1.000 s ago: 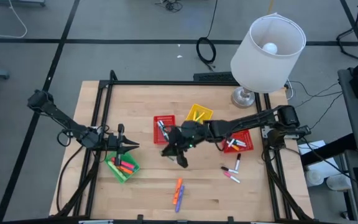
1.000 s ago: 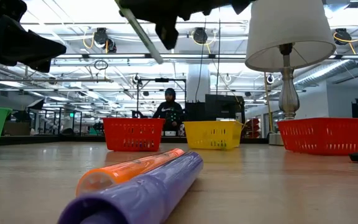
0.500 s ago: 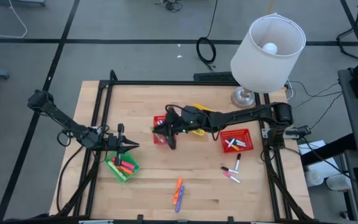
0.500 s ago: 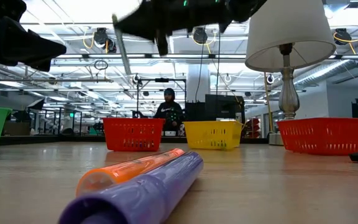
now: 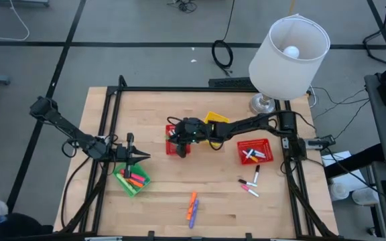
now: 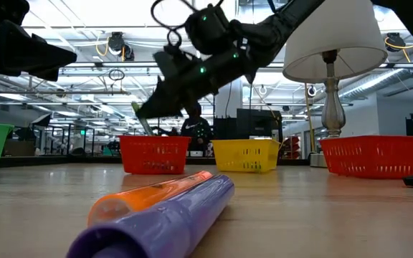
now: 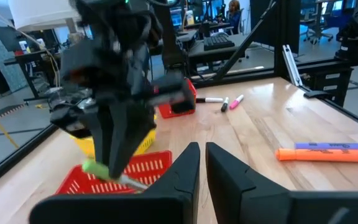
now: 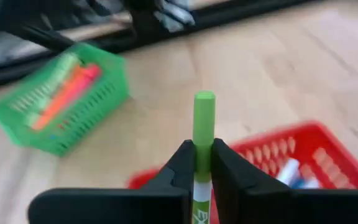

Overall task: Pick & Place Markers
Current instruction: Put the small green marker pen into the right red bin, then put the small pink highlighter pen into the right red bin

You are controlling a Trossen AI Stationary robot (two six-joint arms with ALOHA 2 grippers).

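The green basket point(image 5: 132, 179) holds orange and pink markers; the left red basket point(image 5: 175, 138) holds a few pens, the right red basket point(image 5: 255, 151) several white-barrelled ones, and what the yellow basket point(image 5: 214, 122) holds cannot be told. Since a second ago the right hand point(image 5: 179, 139) has swung from open worktop point(image 5: 153, 114) to over the left red basket. It is clamped on a green-capped marker point(image 8: 202, 134). The left hand point(image 5: 141, 156) hangs pinched together above the green basket.

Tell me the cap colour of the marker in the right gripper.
Green cap, clearest in the right wrist view.
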